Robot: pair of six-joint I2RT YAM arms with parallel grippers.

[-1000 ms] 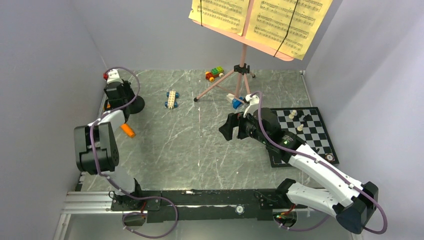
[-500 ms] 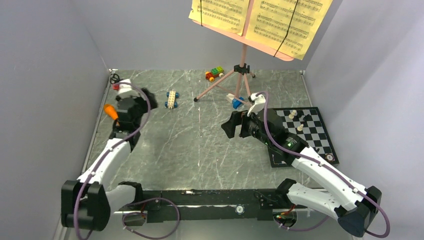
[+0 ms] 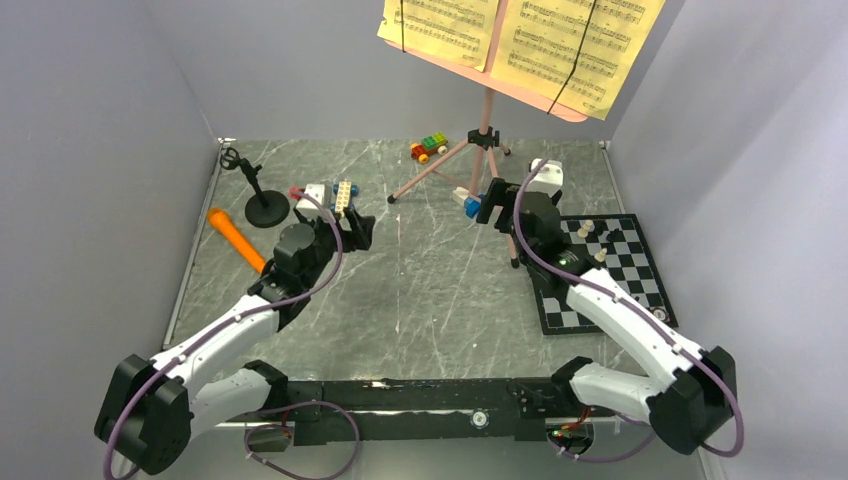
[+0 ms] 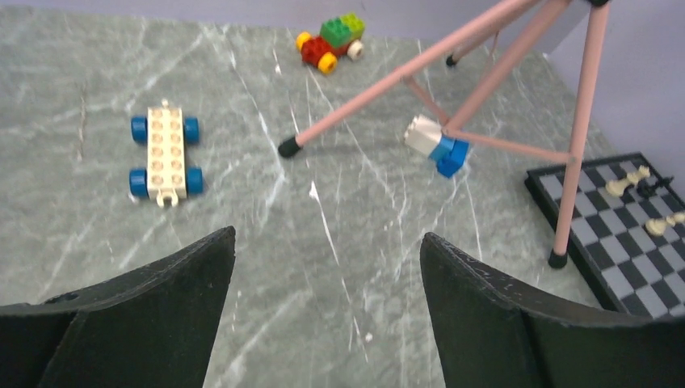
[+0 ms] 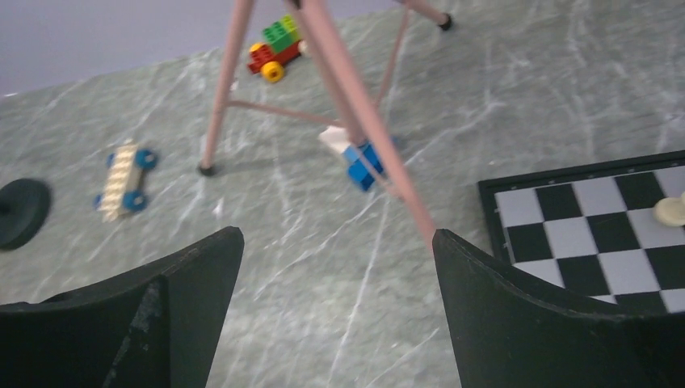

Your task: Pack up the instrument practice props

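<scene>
Comparing with one second earlier, the left arm has moved off the microphone (image 3: 236, 241) and mic stand (image 3: 264, 205). Both sit on the bench (image 3: 400, 300), well left of the music stand (image 3: 487, 115), not yet packed. Both arms now face the music stand, so it is judged the next item.

Left tool (image 4: 326, 234): spread wide, empty, left of the music stand's legs.

Right tool (image 5: 338, 238): spread wide, empty; the music stand's near leg runs beyond its fingertips, contact not evident.
</scene>
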